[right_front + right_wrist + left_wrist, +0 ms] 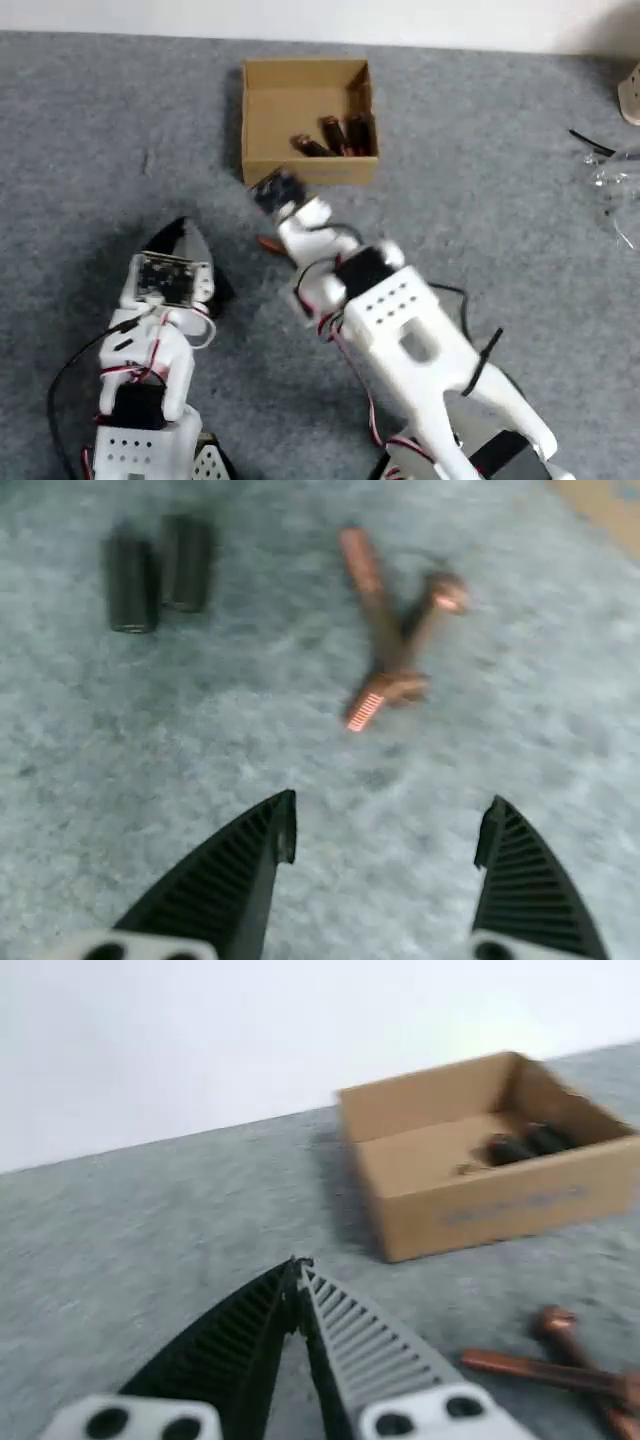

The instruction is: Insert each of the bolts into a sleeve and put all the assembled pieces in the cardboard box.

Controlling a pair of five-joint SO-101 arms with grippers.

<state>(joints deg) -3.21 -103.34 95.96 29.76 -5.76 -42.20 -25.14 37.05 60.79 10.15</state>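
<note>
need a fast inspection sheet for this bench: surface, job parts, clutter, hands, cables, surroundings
surface: grey carpet-like mat, no spills seen
job's things: cardboard box holds dark assembled pieces; two copper bolts lie crossed on the mat; two black sleeves lie side by side, apart from the bolts
clutter: clear plastic bits and a pale object at the mat's edge
hands: left hand shut and empty, pointing toward the box; right hand open and empty, with the bolts ahead of it
cables: black cable loops off the left arm; red and white wires run along both arms
surroundings: white wall behind the mat
</note>
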